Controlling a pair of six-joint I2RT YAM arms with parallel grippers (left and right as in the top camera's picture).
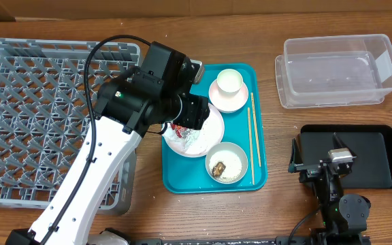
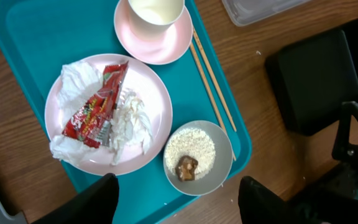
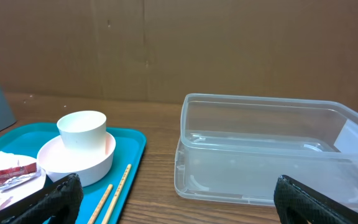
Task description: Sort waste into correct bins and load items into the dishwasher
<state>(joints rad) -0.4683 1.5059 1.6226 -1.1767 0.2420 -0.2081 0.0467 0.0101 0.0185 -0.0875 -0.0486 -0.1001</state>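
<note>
left gripper [image 2: 178, 190] hangs over the teal tray [image 2: 30, 37], jaws apart and empty.
from overhead the arm [image 1: 114, 156] hides part of the plate [image 2: 160, 102]; the wrist view shows the red-and-white wrapper [image 2: 95, 106] lying on it among crumpled tissue [image 2: 132, 121], print too small to read. the rice bowl [image 2: 222, 142] sits just beside the plate, near the tray's edge. right gripper [image 3: 191, 202] stands wide and empty before the clear tub [image 3: 272, 149].

Dish rack [image 1: 39, 122] left of serving tray [image 1: 182, 182]; tub [image 1: 335, 71], shallow bin [image 1: 363, 156] right. Wrapper [image 2: 95, 106], tissue [image 2: 132, 118] on plate [image 2: 154, 93]; cup [image 1: 229, 82] in bowl [image 1: 222, 102].
</note>
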